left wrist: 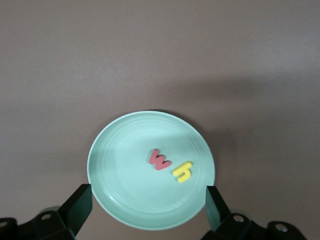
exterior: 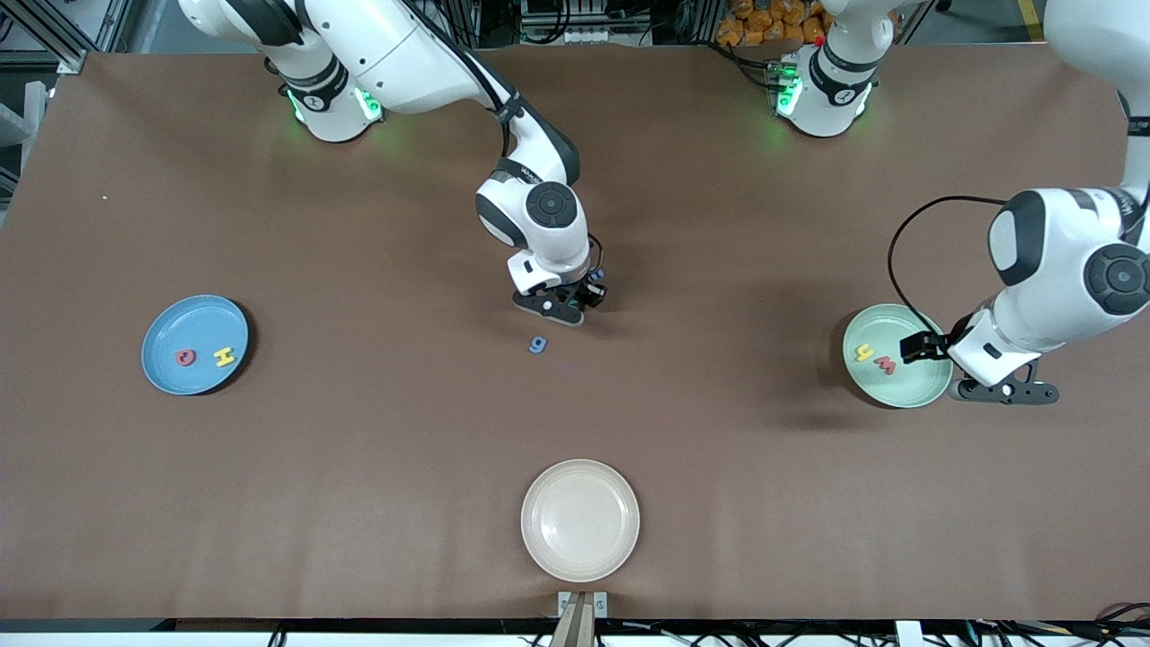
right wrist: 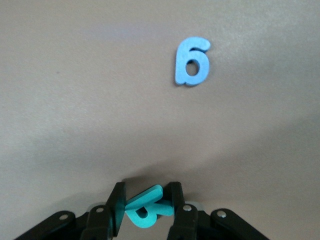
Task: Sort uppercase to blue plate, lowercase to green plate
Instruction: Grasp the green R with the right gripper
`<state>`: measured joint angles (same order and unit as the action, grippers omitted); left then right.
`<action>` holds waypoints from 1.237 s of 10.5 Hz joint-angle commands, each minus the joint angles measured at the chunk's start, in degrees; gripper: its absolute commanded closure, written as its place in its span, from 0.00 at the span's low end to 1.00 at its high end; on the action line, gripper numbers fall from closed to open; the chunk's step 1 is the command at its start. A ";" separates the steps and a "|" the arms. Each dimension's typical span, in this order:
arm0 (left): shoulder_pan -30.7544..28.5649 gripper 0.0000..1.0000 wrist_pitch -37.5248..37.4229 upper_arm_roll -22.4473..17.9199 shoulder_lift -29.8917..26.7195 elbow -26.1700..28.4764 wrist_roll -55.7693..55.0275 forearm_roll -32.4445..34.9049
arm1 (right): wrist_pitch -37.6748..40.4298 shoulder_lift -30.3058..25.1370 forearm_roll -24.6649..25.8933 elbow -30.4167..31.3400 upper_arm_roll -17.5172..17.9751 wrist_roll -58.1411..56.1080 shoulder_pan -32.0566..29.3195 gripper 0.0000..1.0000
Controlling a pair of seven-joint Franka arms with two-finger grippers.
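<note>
Plates number three on the brown worktop: a blue plate, a green plate and a cream plate. Two letters, red Q and yellow H, lie in the blue plate. Two more, yellow h and red w, lie in the green plate. One blue g lies on the worktop, farther from the front camera than the cream plate. Above the g, the right gripper has its jaws pinching a teal R. Over the green plate, the left gripper has its jaws spread wide.

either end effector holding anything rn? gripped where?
Right end effector pinches the teal-green R by its edges. Left end effector is open and empty over the green plate.
</note>
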<state>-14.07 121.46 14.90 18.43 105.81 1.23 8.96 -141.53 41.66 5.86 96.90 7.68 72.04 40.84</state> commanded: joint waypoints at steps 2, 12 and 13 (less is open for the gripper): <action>0.71 0.00 -7.11 2.76 -0.50 -5.52 0.00 1.50 | 5.35 0.53 1.26 -2.59 0.41 -7.50 -4.36 0.70; 9.76 0.00 -26.98 6.19 -1.29 -23.01 -14.49 0.70 | 13.90 -1.84 0.99 -4.35 -3.11 -43.70 -19.12 0.70; 9.07 0.00 -27.15 6.10 -1.38 -23.01 -14.59 0.44 | 14.09 -2.02 0.99 -4.26 -3.80 -48.00 -20.70 0.70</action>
<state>-4.14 95.57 20.96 16.80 83.54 -12.47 9.30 -128.88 40.91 6.03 92.38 3.65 28.89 22.41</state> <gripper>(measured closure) 0.000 0.581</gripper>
